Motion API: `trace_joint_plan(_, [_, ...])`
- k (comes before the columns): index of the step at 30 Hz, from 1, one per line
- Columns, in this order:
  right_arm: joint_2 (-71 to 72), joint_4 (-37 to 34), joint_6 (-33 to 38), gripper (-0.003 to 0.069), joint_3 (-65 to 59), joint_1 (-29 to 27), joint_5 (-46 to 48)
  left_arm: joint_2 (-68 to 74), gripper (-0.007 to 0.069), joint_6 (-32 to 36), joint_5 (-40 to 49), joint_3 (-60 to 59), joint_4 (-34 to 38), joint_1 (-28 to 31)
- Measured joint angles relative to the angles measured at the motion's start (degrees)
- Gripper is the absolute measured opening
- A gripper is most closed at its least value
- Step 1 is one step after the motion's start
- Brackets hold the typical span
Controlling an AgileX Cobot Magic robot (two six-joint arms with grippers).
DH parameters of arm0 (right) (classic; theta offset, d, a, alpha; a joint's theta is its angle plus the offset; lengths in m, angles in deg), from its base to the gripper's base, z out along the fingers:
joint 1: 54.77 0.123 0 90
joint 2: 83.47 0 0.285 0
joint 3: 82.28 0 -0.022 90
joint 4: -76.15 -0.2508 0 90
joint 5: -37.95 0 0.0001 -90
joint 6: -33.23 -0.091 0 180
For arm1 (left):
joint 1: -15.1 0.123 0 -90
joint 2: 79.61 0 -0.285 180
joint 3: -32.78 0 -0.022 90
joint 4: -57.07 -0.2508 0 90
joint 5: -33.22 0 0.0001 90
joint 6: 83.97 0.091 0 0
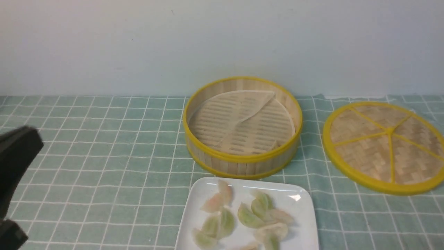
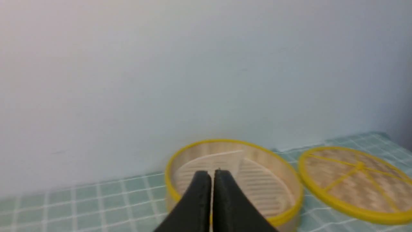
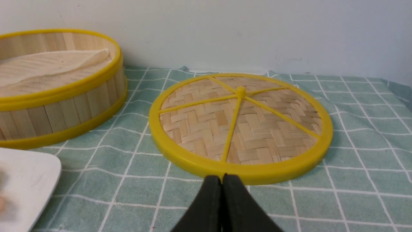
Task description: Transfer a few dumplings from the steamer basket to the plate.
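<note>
**Dumplings on the plate, steamer basket holding only its liner**

A table [image 1: 104,166] covered with a green checked cloth runs up to a pale wall. Near its middle stands the round bamboo steamer basket [image 1: 242,163] with yellow rims; inside, only a pale, partly folded liner sheet [image 1: 239,118] lies on the slatted floor. Just in front of the basket sits the glossy white plate [image 1: 301,211], carrying a loose cluster of dumplings [image 1: 242,218], some pale green, some pink-orange, several touching one another. To the basket's right, lying flat and apart from it, is the woven yellow-rimmed lid [image 1: 385,146].

The left end effector [image 2: 211,175] is clenched with nothing between its black fingers, well to the left of the plate. The right end effector [image 3: 222,180] is likewise clenched and empty, near the lid's rim.
</note>
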Motion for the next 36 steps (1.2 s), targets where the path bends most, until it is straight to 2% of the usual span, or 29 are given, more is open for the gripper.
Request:
trace_joint_plan(4, [0.0,0.0,0.0,-0.0015,0.0,0.0,0.0,-12.62,-0.0006,-2.96,-1.28,-15.48,-3.62,7.72])
trace_joint_plan(9, [0.0,0.0,0.0,-0.0015,0.0,0.0,0.0,-18.81,-0.0006,-3.34,0.0,-23.49,-5.0,12.48])
trace_joint_plan(15, [0.0,0.0,-0.05,-0.0015,0.0,0.0,0.0,-19.02,-0.0006,-3.34,11.2,-23.77,-9.48,12.97])
trace_joint_plan(36, [0.0,0.0,-0.05,-0.0015,0.0,0.0,0.0,-19.02,-0.0006,-3.68,11.61,-23.77,-8.23,12.97])
